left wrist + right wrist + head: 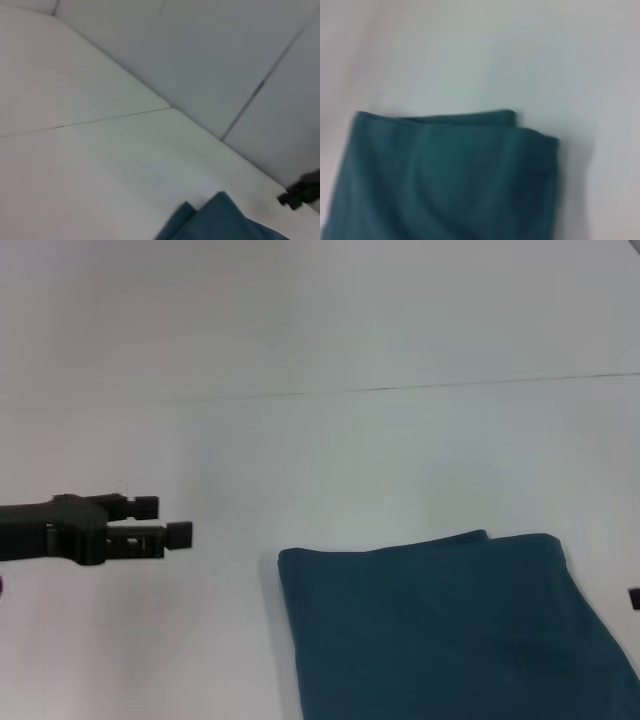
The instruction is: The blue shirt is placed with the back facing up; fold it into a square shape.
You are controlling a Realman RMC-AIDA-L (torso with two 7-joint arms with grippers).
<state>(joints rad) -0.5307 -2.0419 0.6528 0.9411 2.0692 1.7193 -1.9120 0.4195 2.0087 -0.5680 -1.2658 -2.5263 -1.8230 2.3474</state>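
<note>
The blue shirt (450, 630) lies folded; left hand (170, 522), fingers apart, hovers clear of it.

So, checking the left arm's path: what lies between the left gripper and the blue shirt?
Nothing: in the head view only bare white table separates the left gripper from the blue shirt.

The shirt (450, 630) is soft, matt teal cloth with gentle creases, lying folded on a smooth, matt white desk (320, 460), and the left hand (165, 522) looks like matt black plastic.
</note>
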